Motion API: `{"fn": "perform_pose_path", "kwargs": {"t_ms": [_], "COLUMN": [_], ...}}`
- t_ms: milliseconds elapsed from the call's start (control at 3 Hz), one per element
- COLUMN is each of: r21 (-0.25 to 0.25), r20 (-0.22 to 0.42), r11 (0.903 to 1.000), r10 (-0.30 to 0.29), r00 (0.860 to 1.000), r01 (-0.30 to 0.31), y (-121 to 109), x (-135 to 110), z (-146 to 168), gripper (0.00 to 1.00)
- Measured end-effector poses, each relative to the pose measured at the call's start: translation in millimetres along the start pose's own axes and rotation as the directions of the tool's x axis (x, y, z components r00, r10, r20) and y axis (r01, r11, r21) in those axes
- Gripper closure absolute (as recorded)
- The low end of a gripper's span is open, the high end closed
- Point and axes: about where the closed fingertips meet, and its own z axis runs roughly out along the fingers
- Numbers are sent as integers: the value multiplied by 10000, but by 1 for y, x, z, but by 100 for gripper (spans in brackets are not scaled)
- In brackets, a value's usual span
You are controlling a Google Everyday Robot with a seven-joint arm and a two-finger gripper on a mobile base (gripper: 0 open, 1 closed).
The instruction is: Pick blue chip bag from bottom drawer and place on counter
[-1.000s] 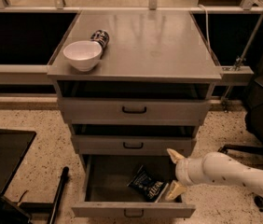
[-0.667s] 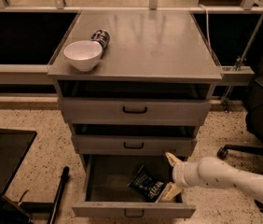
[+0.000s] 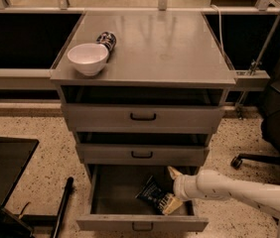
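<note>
A: Where's bag point(image 3: 151, 194)?
B: In drawer point(image 3: 111, 193), right side, lying flat. Gripper point(image 3: 173, 188) is just beside it, fingers spread, nothing pinched yet.
A: Handling?
B: Prob light, soft, crinkly, slippery. Pinch top edge, not middle; chips crush.

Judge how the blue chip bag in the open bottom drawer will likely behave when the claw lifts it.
The blue chip bag looks crinkled and slumped, so it is probably floppy and will deform when pinched. Small and thin, it is likely light. Its creased film may slip from the claw, which sits beside it inside the bottom drawer.
</note>
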Motion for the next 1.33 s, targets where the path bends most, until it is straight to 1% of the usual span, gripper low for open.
{"fn": "perform_pose_path", "kwargs": {"t_ms": [333,667,1000,1333], "r21": [-172,-614,-471,96], "r20": [130,741,1165,1110], "r11": [9999,9978,9979,9979], "r10": [23,298,507,623], "r00": [9999,9968,9919,9919], "r01": [-21,-252,-454,-638], "y": [0,4,-17,-45], "x": [3,14,31,41], "z": [7,36,76,110], "gripper": [0,0,0,0]}}
